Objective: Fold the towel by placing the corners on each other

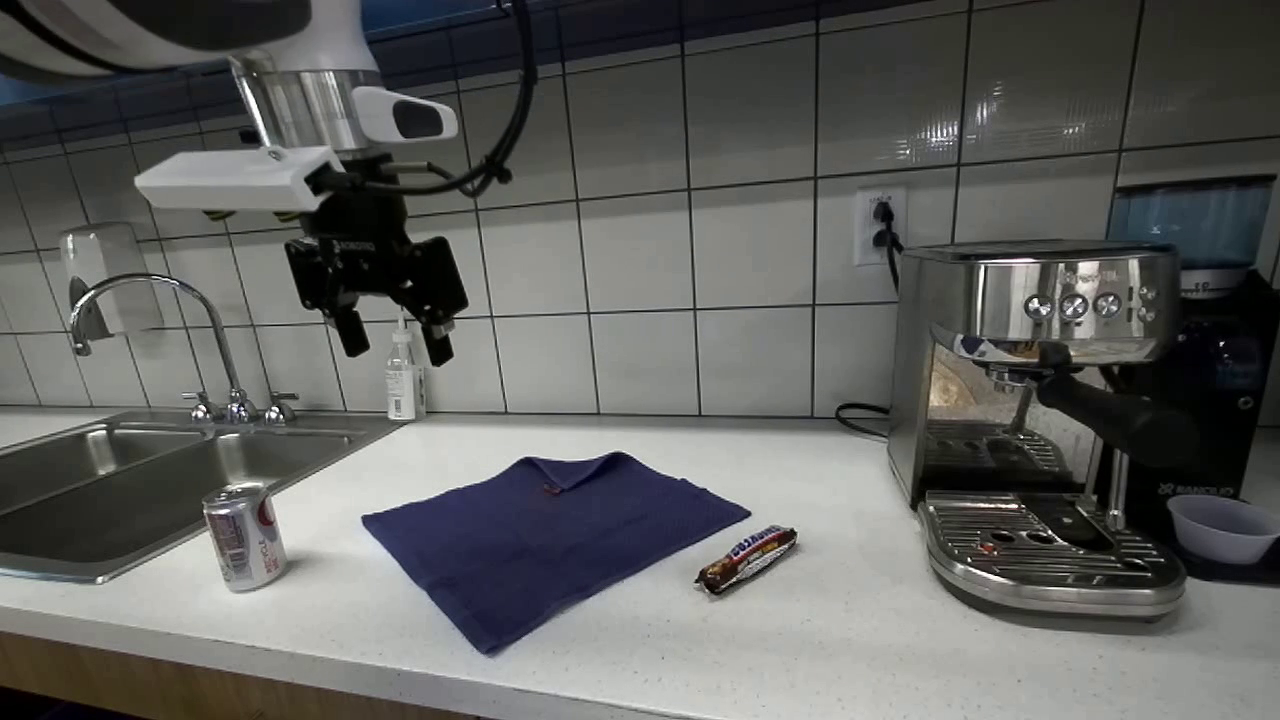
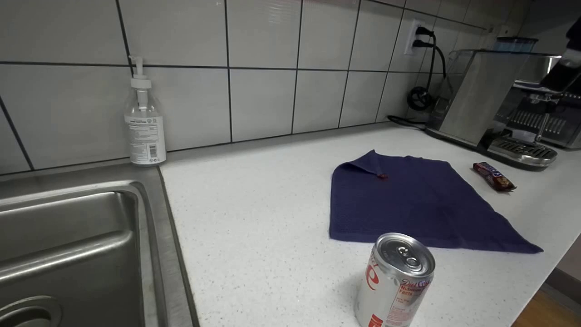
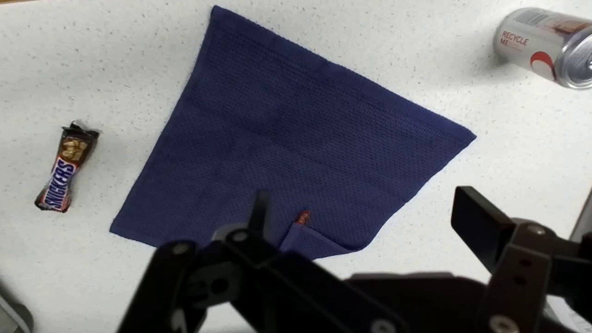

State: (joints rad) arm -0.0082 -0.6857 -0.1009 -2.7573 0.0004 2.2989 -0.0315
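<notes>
Robotiq gripper (image 1: 395, 342) is hanging above countertop (image 1: 820, 640), fingers (image 3: 481, 226) standing wide apart, holding nothing, navy towel (image 3: 286, 138) is lying with one corner (image 3: 312, 243) folded.

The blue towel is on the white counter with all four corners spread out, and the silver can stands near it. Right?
Not quite: the wrist view shows one corner of the blue towel folded in, by a little red tag, so only three are spread out. The towel is on the white counter, and the silver can stands near it.
</notes>
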